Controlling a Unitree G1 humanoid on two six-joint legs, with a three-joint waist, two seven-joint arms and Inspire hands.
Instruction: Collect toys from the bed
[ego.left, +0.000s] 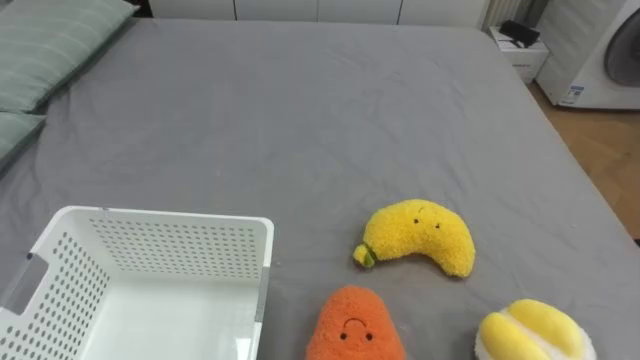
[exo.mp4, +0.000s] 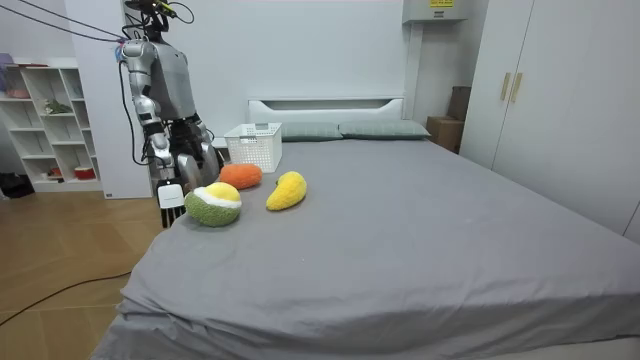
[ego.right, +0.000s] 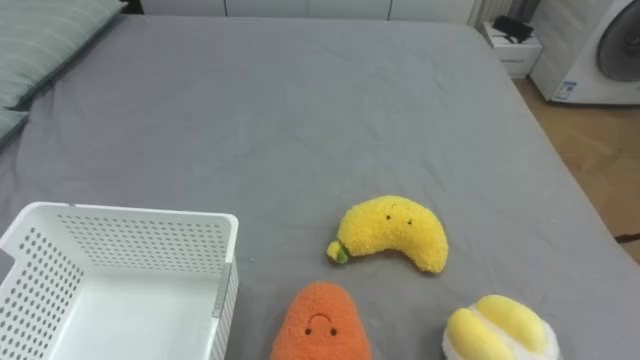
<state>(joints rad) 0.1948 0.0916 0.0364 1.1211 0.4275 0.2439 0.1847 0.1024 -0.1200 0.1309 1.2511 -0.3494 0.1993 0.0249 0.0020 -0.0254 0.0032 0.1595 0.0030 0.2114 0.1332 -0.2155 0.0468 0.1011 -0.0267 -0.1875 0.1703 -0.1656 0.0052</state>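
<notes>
Three plush toys lie on the grey bed (ego.left: 300, 120) near its front edge. A yellow banana (ego.left: 420, 235) sits in the middle. An orange carrot with a face (ego.left: 352, 325) lies just in front of it, and a round yellow and green toy (ego.left: 530, 332) lies to the right. A white perforated basket (ego.left: 160, 232) stands empty at the left, close beside the carrot. In the room view I stand at the bedside by the toys, with my right hand (exo.mp4: 170, 192) hanging low at the bed's edge, close beside the round toy.
Grey-green pillows (ego.left: 50, 50) lie at the far left of the bed. A small nightstand (ego.left: 520, 45) and a washing machine (ego.left: 615, 55) stand beyond the bed's right edge. A white shelf (exo.mp4: 50, 120) stands behind me.
</notes>
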